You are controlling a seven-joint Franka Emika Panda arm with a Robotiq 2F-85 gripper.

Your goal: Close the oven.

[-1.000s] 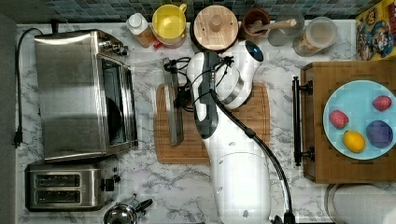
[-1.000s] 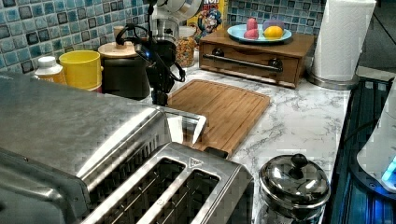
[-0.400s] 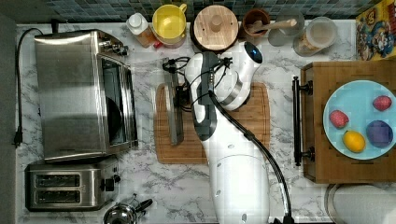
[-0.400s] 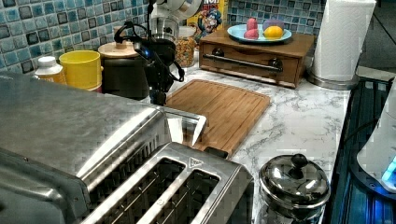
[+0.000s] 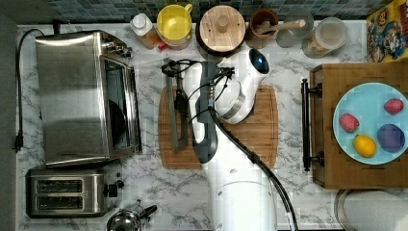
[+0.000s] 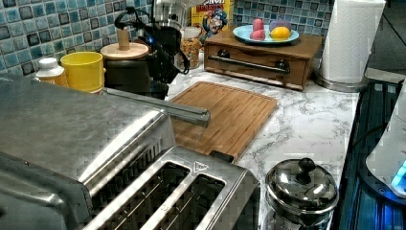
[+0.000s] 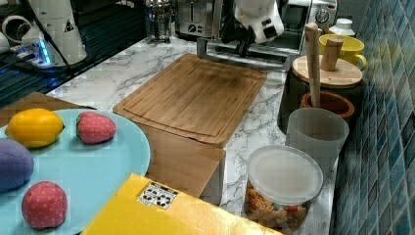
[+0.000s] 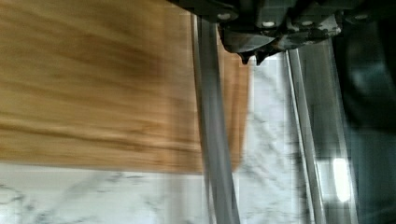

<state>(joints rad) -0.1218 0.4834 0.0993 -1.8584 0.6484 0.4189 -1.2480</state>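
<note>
The steel oven [image 5: 72, 96] stands at the top view's left and fills the near left of the left view [image 6: 72, 129]. Its glass door hangs partly open toward the wooden cutting board [image 5: 250, 139]. The door's metal bar handle [image 5: 170, 120] lies over the board's left edge and also shows as a raised bar [image 6: 182, 111], [image 7: 235, 53], [image 8: 212, 140]. My gripper [image 5: 181, 103] sits right against that bar, its fingertips close together in the gap between bar and door edge in the wrist view [image 8: 250, 56]. It holds nothing.
A two-slot toaster [image 5: 72, 191] stands beside the oven, with a lidded steel pot [image 6: 300, 184] near it. A yellow mug [image 5: 174, 21], a wooden-lidded canister [image 5: 222, 26] and jars line the tiled wall. A wooden box [image 5: 327, 144] carries a blue plate of fruit.
In the left view the handle bar sits a little higher than before, and the gripper has stayed against it. Nothing else has moved.
</note>
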